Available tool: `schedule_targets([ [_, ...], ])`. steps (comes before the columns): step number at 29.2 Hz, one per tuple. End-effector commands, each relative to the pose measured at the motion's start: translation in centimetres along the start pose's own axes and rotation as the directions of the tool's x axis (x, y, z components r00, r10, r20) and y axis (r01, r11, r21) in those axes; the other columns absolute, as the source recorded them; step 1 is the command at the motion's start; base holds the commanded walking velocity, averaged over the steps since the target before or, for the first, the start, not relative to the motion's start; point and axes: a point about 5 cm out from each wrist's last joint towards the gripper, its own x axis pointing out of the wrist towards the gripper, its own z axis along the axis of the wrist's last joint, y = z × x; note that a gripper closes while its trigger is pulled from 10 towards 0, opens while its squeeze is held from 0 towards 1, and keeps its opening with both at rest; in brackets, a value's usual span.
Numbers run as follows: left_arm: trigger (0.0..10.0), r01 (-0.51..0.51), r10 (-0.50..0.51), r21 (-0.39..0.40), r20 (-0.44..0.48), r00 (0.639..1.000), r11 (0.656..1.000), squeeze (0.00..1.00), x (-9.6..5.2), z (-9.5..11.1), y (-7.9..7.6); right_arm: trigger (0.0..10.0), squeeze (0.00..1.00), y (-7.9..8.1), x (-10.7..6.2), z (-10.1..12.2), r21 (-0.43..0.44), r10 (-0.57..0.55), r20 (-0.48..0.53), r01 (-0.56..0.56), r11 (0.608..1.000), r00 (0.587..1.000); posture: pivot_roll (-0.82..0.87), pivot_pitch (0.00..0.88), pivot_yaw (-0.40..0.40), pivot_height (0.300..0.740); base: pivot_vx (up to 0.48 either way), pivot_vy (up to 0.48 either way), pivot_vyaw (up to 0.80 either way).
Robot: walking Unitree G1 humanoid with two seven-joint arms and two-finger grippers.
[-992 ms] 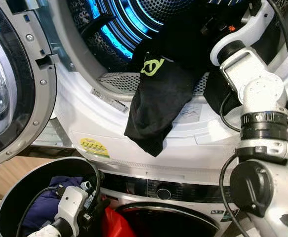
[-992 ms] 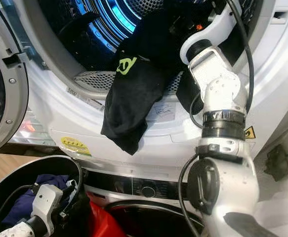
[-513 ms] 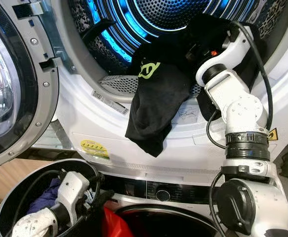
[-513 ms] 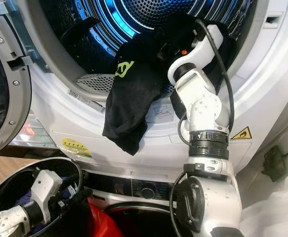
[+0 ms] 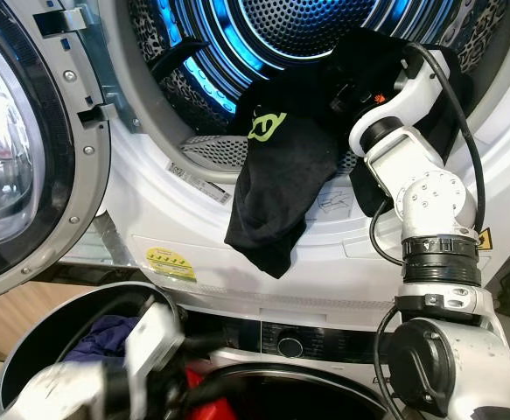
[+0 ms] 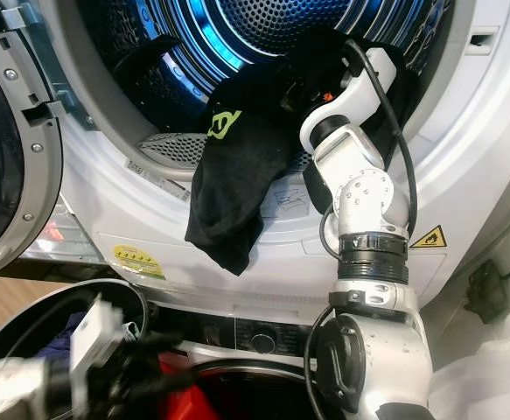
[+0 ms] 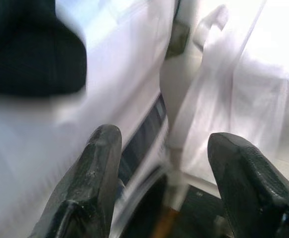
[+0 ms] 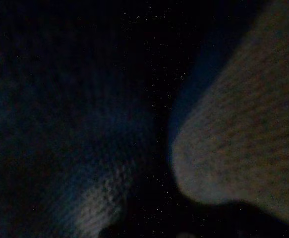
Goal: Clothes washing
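drum (image 5: 298, 26): upper machine's door (image 5: 18, 166) swung wide to the robot's left; perforated steel inside lit blue.
black garment (image 5: 281, 192): draped over the drum's lower lip, tail hanging down the white front panel (image 5: 193, 236); yellow-green logo (image 5: 266, 125) faces outward near the lip.
right end effector (image 6: 303, 87): reached into the drum mouth, buried in dark cloth just beside the logo; cannot tell whether its fingers are apart or together. right wrist view is nearly black, coarse knit fabric close against the lens.
left end effector (image 7: 161, 168): low, near the basket, heavily motion-blurred in the head views; in the left wrist view its two black fingers (image 7: 97, 178) stand spread with nothing between them.
basket (image 5: 27, 350): dark, round, at lower left in front of the lower machine; blue-purple clothing (image 5: 106, 332) inside.
red item (image 6: 180, 404): beside the basket, at the lower machine's door.
control panel (image 5: 307, 337): lower machine, knob in the middle.
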Motion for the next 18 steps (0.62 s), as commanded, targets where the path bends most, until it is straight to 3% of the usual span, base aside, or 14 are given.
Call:
schedule_targets([
  [1, 10.0, -0.017, 0.016, 0.014, 0.012, 1.0, 1.0, 0.0, 0.3, 0.3, 0.3, 10.0, 0.0, -0.9, -0.1, -1.1, 0.02, -0.029, -0.038, 0.029, 0.999, 0.999, 0.08, 0.0, 0.103, 0.74, 0.0, 0.0, 0.0],
  [4, 10.0, -0.006, -0.011, 0.128, 0.129, 0.992, 0.992, 0.0, 2.3, 1.8, 0.3, 10.0, 0.0, -0.7, -0.2, -0.4, 0.033, 0.008, 0.02, -0.008, 0.999, 1.0, 0.09, 0.0, 0.098, 0.74, 0.0, 0.0, 0.0],
  [8, 10.0, 0.001, -0.035, 0.175, 0.188, 0.982, 0.985, 0.0, 3.9, 2.4, -0.1, 10.0, 0.0, -0.8, -0.3, 0.0, 0.041, 0.021, 0.062, -0.024, 0.999, 0.998, 0.08, 0.0, 0.09, 0.74, 0.0, 0.0, 0.0],
  [11, 10.0, -0.038, -0.028, 0.245, 0.257, 0.966, 0.969, 0.0, 5.2, 4.0, 0.2, 10.0, 0.0, -0.7, -0.5, 0.8, 0.065, 0.048, 0.115, -0.055, 0.996, 0.992, 0.09, 0.0, 0.082, 0.74, 0.0, 0.0, 0.0],
  [13, 10.0, -0.121, 0.021, 0.304, 0.312, 0.95, 0.945, 0.0, 5.5, 5.3, 1.0, 10.0, 0.0, -0.8, -0.6, 0.9, 0.067, 0.055, 0.122, -0.063, 0.996, 0.991, 0.08, 0.0, 0.083, 0.74, 0.0, 0.0, 0.0],
  [18, 10.0, -0.223, 0.084, 0.346, 0.372, 0.924, 0.911, 0.0, 5.4, 6.6, 1.8, 10.0, 0.0, -1.2, -0.9, 0.9, 0.066, 0.058, 0.137, -0.068, 0.996, 0.989, 0.08, 0.0, 0.086, 0.74, 0.0, 0.0, 0.0],
])
